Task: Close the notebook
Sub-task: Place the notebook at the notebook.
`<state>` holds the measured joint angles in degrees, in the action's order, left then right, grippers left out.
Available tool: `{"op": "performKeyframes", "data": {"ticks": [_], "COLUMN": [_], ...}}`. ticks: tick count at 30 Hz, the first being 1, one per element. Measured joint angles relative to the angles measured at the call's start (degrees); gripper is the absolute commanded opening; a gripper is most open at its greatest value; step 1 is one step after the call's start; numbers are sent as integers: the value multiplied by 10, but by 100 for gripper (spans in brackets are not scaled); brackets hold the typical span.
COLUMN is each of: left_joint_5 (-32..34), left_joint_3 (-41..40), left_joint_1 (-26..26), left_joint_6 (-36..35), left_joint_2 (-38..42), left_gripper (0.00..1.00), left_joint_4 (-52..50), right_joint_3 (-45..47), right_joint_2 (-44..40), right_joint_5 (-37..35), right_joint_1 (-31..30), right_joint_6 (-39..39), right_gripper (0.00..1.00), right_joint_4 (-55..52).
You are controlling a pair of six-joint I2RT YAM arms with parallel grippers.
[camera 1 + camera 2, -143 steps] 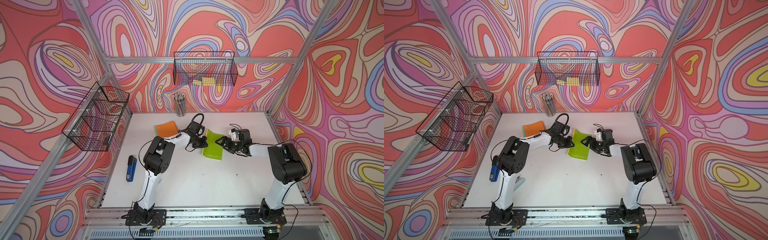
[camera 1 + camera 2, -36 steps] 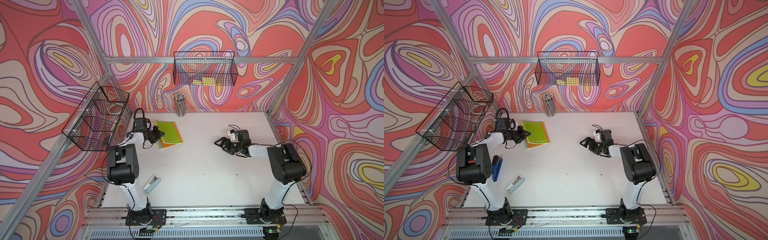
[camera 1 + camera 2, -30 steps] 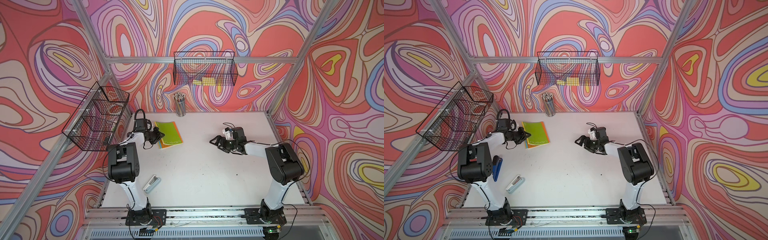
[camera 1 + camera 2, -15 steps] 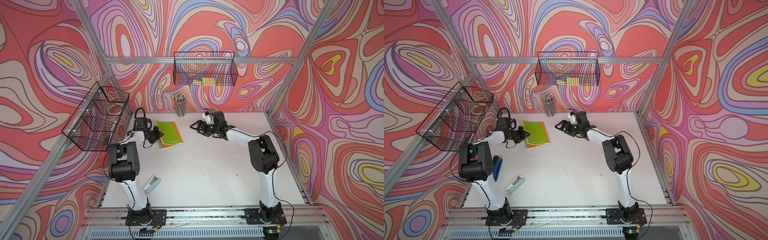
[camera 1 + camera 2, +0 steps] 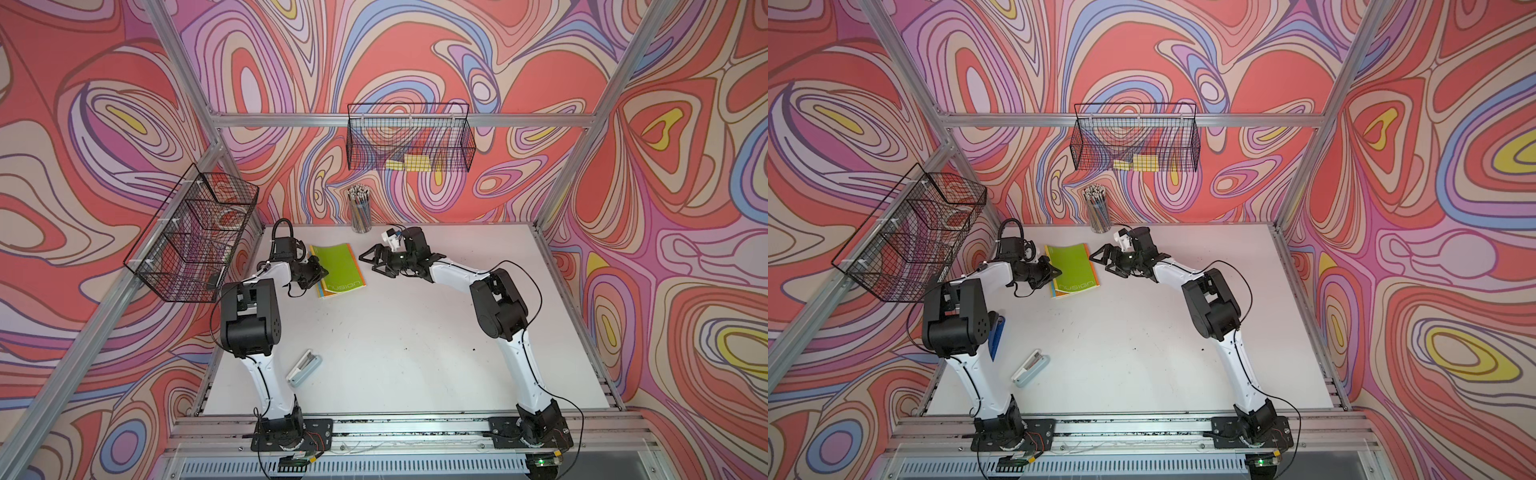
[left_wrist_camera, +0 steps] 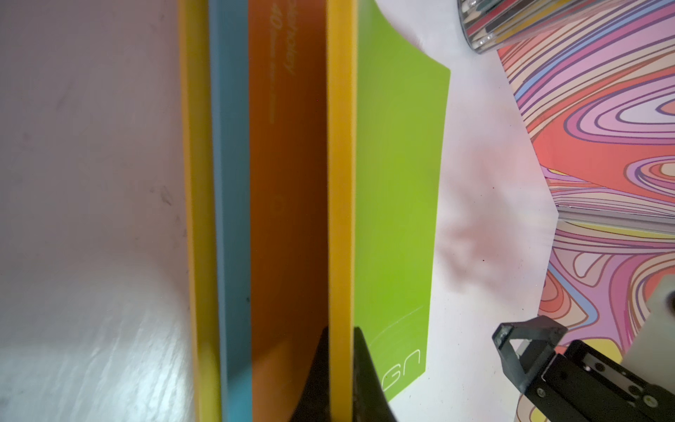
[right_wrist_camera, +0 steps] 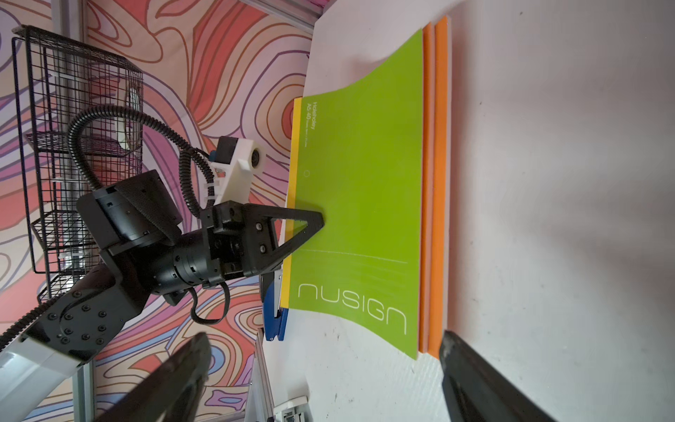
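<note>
The notebook [image 5: 338, 266] [image 5: 1073, 268] lies closed at the back left of the table, green cover up, on orange and blue sheets. Its free corners curl up a little in the right wrist view [image 7: 358, 219]. My left gripper [image 5: 322, 272] [image 5: 1057, 273] is shut on the notebook's yellow spine edge; in the left wrist view the yellow strip [image 6: 341, 219] runs between the two black fingertips [image 6: 321, 350]. My right gripper [image 5: 370, 264] [image 7: 323, 347] stands open just off the notebook's opposite edge, with nothing between its fingers.
A cup of pencils [image 5: 360, 210] stands behind the notebook by the back wall. Wire baskets hang on the left wall [image 5: 195, 241] and the back wall [image 5: 409, 141]. A pale stapler [image 5: 304, 368] lies front left, and a blue stapler [image 5: 995, 336] sits behind my left arm.
The right arm has swung from mid-right of the table over to the notebook's right edge, jaws open. The left gripper has stayed shut on the spine; earlier the notebook lay beside the orange and blue sheets.
</note>
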<state>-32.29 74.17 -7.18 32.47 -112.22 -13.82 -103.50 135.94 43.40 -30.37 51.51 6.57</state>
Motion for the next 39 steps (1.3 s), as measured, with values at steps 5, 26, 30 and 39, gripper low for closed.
{"op": "performKeyframes", "data": {"ticks": [5, 26, 30, 39], "left_joint_5": [13, 106, 137, 152], "left_joint_3": [12, 26, 27, 30], "left_joint_1": [0, 8, 8, 8], "left_joint_6": [-14, -49, -49, -65], "left_joint_2": [-6, -1, 15, 153], "left_gripper": [20, 35, 35, 61], "left_joint_4": [-10, -49, -71, -89], "right_joint_3": [3, 50, 64, 78], "right_joint_2": [0, 0, -2, -46], "right_joint_5": [7, 13, 13, 12], "right_joint_1": [0, -2, -2, -2], "right_joint_6": [11, 18, 18, -29], "right_gripper": [98, 99, 98, 98], "right_joint_4": [22, 45, 49, -10]}}
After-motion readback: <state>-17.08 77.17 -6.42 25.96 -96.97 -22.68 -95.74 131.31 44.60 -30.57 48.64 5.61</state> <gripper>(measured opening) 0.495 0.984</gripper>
